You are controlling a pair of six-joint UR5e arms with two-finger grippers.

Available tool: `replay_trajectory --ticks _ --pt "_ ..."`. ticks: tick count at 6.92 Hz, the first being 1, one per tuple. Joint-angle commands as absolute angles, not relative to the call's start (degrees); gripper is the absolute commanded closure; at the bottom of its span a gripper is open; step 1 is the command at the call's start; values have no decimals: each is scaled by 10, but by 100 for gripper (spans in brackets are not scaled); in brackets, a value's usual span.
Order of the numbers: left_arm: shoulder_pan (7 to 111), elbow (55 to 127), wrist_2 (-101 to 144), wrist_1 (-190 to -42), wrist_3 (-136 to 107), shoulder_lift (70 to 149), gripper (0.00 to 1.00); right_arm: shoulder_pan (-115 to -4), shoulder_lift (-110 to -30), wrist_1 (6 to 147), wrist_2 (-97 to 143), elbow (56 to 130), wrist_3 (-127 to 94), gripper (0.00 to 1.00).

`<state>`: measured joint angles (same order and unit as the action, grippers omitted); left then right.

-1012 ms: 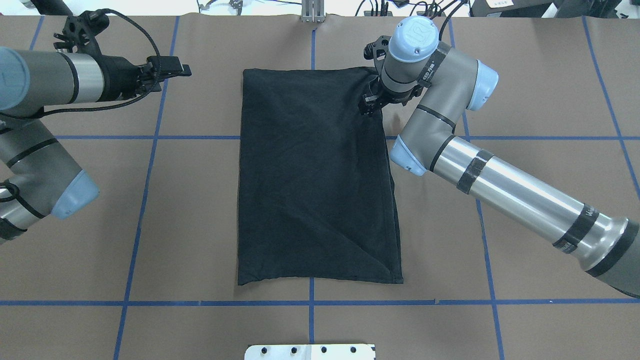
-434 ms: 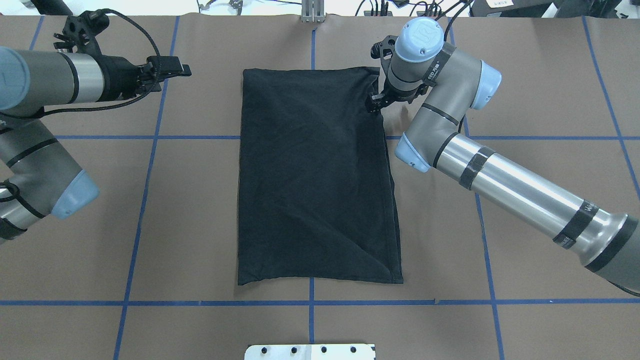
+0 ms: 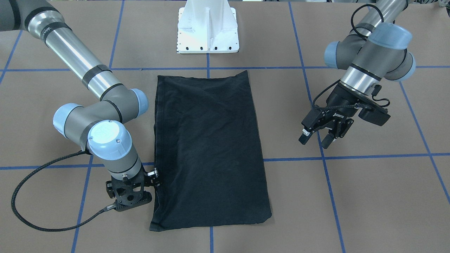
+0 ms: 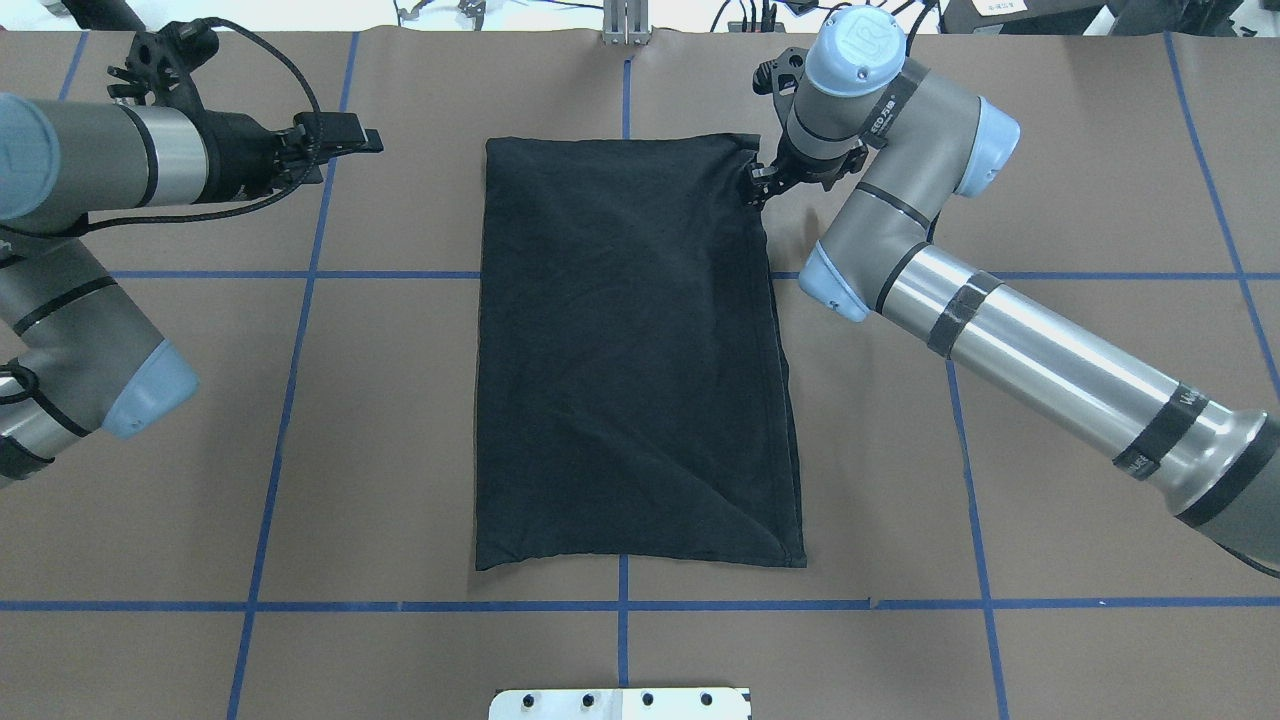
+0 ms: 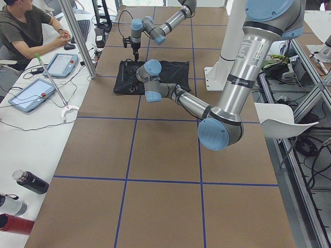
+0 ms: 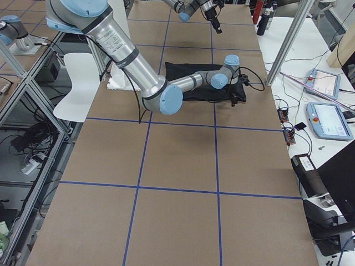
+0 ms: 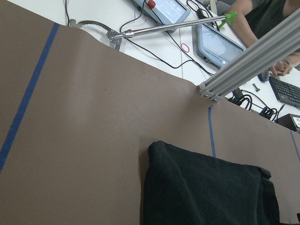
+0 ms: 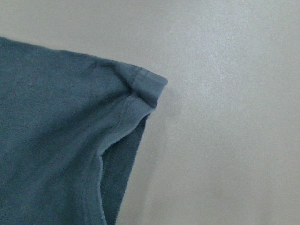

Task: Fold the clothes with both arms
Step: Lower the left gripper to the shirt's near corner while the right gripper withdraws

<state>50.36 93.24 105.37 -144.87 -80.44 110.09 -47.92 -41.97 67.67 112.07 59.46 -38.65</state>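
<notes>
The clothes are one black T-shirt (image 4: 630,350), folded into a tall rectangle and lying flat mid-table, plain side up (image 3: 211,147). My right gripper (image 4: 757,185) points straight down at the shirt's right edge near its far corner (image 3: 154,178). Its fingertips are wide apart, and the cloth under them is not lifted. The right wrist view shows only that shirt corner (image 8: 136,93) on the table, with no fingers in it. My left gripper (image 3: 316,138) hangs open and empty above bare table, well left of the shirt (image 4: 365,140). The left wrist view looks across at the shirt (image 7: 206,192).
The white pedestal base (image 3: 207,31) stands at the table's near edge. Blue tape lines (image 4: 300,350) grid the brown table. Beyond the far edge are an aluminium post (image 7: 253,61), tablets (image 5: 64,64), bottles (image 5: 31,181) and a seated person (image 5: 23,31).
My right gripper has shifted only a little at the shirt's far right corner. The shirt and the left arm have not moved.
</notes>
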Motion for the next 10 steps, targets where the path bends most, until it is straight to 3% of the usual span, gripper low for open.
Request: replay_trajectory --ticks 1,5,10 --pt "504 955 1060 -1448 -810 1100 0 -505 -435 698 1206 661 -392 0" --pt "439 1091 1132 -1377 -982 1085 0 -503 -583 772 1272 938 -561 0" --pt "228 1108 958 -1379 -1110 1036 0 -483 -702 770 1288 1118 -696 0"
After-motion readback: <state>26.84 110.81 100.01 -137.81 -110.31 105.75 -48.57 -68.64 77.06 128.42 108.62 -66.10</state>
